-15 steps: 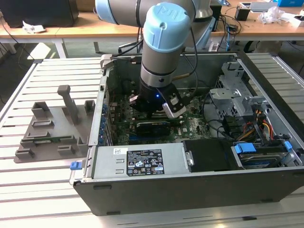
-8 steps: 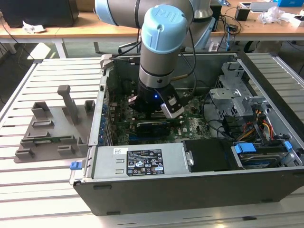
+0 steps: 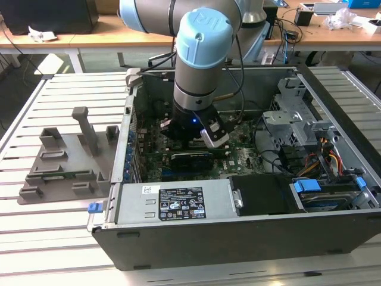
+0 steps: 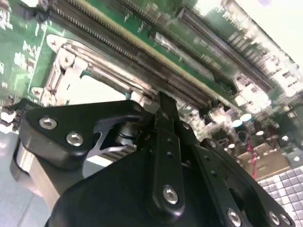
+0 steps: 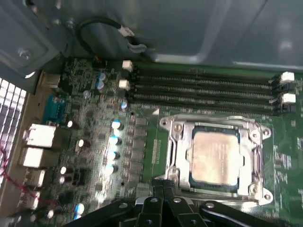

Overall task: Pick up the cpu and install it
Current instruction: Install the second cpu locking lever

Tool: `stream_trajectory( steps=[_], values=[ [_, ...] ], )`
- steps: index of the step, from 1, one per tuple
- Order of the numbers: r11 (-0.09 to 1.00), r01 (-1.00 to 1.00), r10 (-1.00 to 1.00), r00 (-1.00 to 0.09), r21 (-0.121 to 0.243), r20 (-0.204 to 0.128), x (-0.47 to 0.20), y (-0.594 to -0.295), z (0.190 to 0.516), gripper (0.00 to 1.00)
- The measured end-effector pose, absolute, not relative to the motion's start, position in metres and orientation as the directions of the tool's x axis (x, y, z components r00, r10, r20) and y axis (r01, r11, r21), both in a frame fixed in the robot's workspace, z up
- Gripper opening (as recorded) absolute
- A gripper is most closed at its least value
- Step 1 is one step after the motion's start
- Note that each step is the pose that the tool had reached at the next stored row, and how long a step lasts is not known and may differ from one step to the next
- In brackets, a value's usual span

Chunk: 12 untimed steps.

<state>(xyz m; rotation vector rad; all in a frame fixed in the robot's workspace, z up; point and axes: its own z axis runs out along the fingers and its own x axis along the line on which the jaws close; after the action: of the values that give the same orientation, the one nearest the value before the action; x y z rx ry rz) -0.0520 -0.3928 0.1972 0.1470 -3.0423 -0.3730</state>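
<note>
CPU [image 5: 214, 158] sits seated in the socket frame [image 5: 215, 158] on the motherboard [image 5: 94, 142], silver top up with a thin dark rim showing around it, and the metal frame lies closed over its edges. So, judged from how things lie, the chip is already in its place and not in the gripper.

Nearest the first wrist camera are the black links of the gripper [image 5: 161, 189], and their tips come together just beside the socket frame, at the edge of the frame away from the memory slots. In the second wrist view the gripper [image 4: 166, 111] shows its fingers drawn tight together into one narrow point, with no gap between them and nothing held; the tip stands close over the socket frame [image 4: 80, 85], though I cannot tell whether it touches the metal there.

From the gripper the CPU lies a little past the fingertips, toward the memory slots [image 5: 203, 90], and those slots run parallel to the far edge of the socket frame. The chip is square, so it has no long axis to speak of; its sides line up with the frame's.

Farther out, the exterior view shows the arm reaching straight down into the open computer case [image 3: 178, 238], with the gripper [image 3: 199, 134] low over the board. Outside the case, at the exterior view's left, the grey fixture plate [image 3: 53, 179] rests on the table [image 3: 36, 250].
</note>
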Motion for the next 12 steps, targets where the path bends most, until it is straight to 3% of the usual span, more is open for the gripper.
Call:
stream_trajectory(
  steps=[12],
  values=[
    [0.965, -0.084, -0.104, -0.992, 0.247, 0.068, -0.034, -0.385, 0.215, 0.11]
  ],
)
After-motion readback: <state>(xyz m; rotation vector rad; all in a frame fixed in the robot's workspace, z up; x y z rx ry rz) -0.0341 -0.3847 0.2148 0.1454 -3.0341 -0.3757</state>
